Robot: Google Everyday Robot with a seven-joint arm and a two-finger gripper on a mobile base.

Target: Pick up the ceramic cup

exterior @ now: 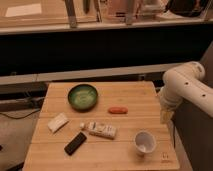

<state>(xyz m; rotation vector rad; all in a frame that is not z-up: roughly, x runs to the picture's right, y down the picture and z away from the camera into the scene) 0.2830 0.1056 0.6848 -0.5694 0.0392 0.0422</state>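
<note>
At the near right corner of the table point(131, 96): the ceramic cup point(144, 141) is standing upright, mouth up, apart from the other things.
Gripper: the gripper point(166, 116) is hanging just off the table's right edge, beyond the cup, fingers spread wide and gripping nothing.
Approach: probably best descending straight over the rim, one finger inside the wall.
Risk: a sideways nudge could be tipping it.

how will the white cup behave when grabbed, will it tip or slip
The ceramic cup stands upright and open-topped, so it likely won't roll. Its smooth tapered sides may slip; it looks rigid, probably breakable. The pincer hangs open off the right edge of the table.
</note>
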